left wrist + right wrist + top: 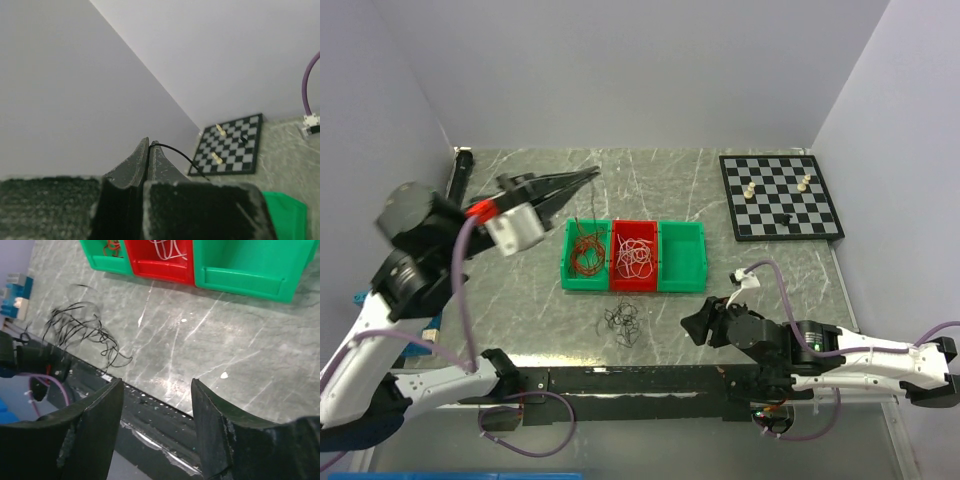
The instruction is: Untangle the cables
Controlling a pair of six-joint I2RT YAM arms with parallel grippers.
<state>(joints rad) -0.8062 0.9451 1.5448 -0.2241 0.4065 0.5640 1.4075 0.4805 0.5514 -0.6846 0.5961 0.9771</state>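
Setting: grey-green marbled surface [540,310] enclosed by plain pale walls [620,70].
Bin, left: green plastic bin [582,283], holding a bundle of red-brown wires [588,252].
Bin, middle: red plastic bin [635,284], touching both neighbours, holding loose white wires [637,255].
Bin, right: second green plastic bin [682,262], last in the row.
Loose item: tangle of thin black wires [624,322] lying on the surface just in front of the bins, toward the near edge.
Left gripper [592,174]: raised above the surface near the left bin; fingers pressed together, pinching a single black wire strand [175,150].
Right gripper [156,382]: low at the near edge, right of the black tangle; fingers spread well apart, nothing between them.
Far right: black-and-white chessboard [780,195] carrying a few pieces.
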